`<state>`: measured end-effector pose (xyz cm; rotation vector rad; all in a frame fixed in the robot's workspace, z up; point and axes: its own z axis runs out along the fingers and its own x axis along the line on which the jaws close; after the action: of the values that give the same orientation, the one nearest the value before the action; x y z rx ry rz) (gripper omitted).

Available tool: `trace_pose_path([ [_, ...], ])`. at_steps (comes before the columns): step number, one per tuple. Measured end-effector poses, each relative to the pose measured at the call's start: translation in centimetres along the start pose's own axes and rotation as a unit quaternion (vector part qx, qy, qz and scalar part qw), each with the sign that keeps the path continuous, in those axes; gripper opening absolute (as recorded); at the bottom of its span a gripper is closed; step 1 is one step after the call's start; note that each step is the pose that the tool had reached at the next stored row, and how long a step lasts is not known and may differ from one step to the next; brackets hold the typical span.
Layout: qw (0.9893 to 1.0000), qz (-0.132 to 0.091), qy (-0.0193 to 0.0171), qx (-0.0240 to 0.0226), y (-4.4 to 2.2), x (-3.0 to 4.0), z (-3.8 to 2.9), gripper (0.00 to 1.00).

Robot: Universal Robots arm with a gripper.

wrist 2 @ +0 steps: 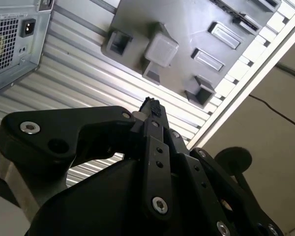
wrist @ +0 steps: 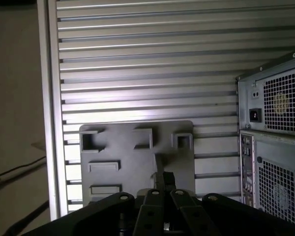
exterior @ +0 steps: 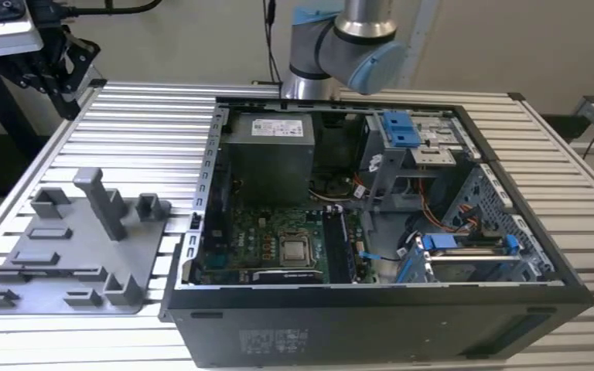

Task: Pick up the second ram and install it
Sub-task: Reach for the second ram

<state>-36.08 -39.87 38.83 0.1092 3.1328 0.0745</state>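
Observation:
In both wrist views my gripper (wrist 2: pixel 150 104) (wrist: pixel 163 178) hangs high above the slatted table with its black fingertips pressed together and nothing between them. Below it lies the grey fixture plate (wrist: pixel 137 157) (wrist 2: pixel 187 29) with its blocks and pockets. In the exterior view the plate (exterior: pixel 70 255) sits on that view's left, beside the open computer case (exterior: pixel 380 309). Thin dark sticks stand in the slots (exterior: pixel 343 247) next to the processor on the green motherboard (exterior: pixel 266 247). I cannot tell whether the second ram is among them.
The arm's base and elbow (exterior: pixel 343 54) rise behind the case. The case's rear panel with its power socket (wrist: pixel 273 147) (wrist 2: pixel 14 39) is close to the fixture plate. The table edge (wrist: pixel 51 123) and floor lie beyond the plate. A black stand (exterior: pixel 29 54) is on the exterior view's left.

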Motion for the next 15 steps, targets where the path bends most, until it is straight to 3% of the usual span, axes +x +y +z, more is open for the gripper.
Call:
trace_pose_path([
  [9, 1.0000, 0.000, 0.0008, 0.0000, -0.06, 0.88, 0.10, 0.11],
  [15, 1.0000, 0.000, 0.0011, 0.0001, -0.14, 1.93, 0.19, 0.11],
])
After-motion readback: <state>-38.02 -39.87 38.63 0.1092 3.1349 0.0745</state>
